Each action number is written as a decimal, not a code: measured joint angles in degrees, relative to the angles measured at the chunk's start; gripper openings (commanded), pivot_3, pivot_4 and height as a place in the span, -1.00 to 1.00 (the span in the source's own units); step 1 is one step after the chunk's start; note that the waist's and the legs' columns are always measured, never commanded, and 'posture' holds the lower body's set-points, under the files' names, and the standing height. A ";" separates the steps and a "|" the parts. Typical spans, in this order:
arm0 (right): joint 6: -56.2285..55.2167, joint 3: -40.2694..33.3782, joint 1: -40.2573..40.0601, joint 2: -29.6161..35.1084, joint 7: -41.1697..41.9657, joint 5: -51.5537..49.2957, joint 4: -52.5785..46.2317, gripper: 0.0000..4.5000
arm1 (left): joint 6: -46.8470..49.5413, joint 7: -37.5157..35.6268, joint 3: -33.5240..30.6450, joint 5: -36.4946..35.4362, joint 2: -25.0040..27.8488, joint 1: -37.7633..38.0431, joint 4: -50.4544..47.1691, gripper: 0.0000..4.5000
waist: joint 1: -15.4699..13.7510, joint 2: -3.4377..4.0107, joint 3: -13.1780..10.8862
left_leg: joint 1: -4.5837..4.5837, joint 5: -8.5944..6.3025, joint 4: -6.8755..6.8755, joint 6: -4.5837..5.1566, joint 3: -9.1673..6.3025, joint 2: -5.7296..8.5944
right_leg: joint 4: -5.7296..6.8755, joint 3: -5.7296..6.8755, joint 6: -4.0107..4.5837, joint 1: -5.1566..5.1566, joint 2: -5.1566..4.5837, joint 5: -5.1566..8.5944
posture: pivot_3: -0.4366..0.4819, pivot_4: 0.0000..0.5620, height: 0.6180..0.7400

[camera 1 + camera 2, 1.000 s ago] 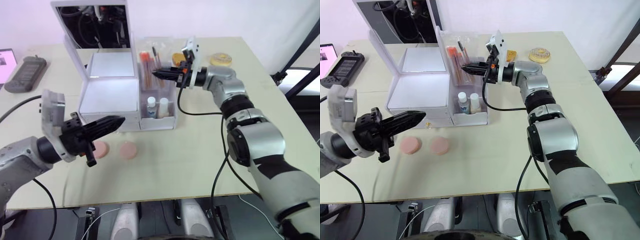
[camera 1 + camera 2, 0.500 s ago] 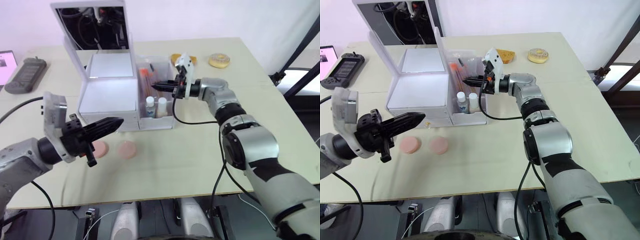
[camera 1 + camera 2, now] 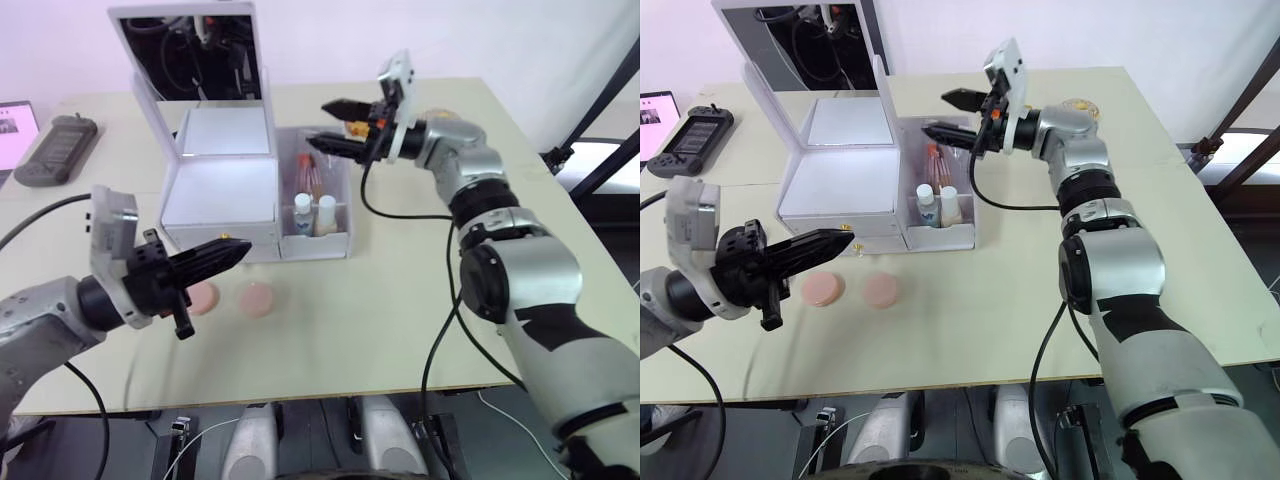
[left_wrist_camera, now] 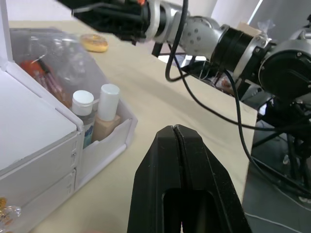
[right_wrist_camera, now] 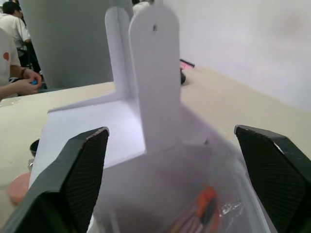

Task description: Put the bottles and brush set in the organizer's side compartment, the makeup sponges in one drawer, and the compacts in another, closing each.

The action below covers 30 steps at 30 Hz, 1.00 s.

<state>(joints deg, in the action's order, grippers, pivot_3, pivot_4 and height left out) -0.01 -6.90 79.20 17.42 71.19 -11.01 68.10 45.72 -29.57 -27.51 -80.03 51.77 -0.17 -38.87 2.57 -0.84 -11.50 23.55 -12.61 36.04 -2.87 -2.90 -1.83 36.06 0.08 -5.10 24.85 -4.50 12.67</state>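
Note:
The white organizer (image 3: 218, 188) stands mid-table with its mirror lid up. Its side compartment (image 3: 340, 190) holds the brush set (image 3: 308, 168), orange handles in a clear bag, and two white-capped bottles (image 3: 302, 212) (image 3: 325, 212) at its front. My right gripper (image 3: 320, 122) hangs open above the compartment's far end, with nothing between its fingers (image 5: 73, 184). Two pink makeup sponges (image 3: 203, 297) (image 3: 256, 298) lie on the table in front of the drawers (image 3: 225, 240). My left gripper (image 3: 228, 254) is shut and empty, just above the left sponge. A round yellow compact (image 3: 1080, 103) lies behind the right arm.
A grey handheld controller (image 3: 55, 150) and a screen's corner (image 3: 15, 118) lie at the far left. The raised mirror lid (image 3: 190, 50) stands behind the organizer. Cables trail from both wrists. A seated person (image 5: 12, 73) shows in the right wrist view.
My right gripper has opened and risen up and back from the side compartment, where the brush set now lies. The left gripper has barely moved.

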 measured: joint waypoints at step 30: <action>11.91 22.29 -8.03 6.22 -14.32 14.24 -34.72 -0.97 | -7.93 -9.69 -3.73 18.67 -2.28 -1.51 6.83 -1.00 | 0.06 0.05 -0.04 | -0.08 0.00 -0.01 0.00 0.23 -0.03 | -0.02 -0.11 0.12 0.06 -0.03 -0.07 | -0.05 -0.47 1.00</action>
<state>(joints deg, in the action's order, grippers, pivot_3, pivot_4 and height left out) 11.90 15.39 71.16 23.64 56.86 3.23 33.38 37.80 -39.26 -31.24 -61.36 49.49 -1.67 -32.04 2.63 -0.78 -11.54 23.47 -12.61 36.03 -2.87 -2.67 -1.86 36.03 -0.03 -4.99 24.92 -4.53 12.60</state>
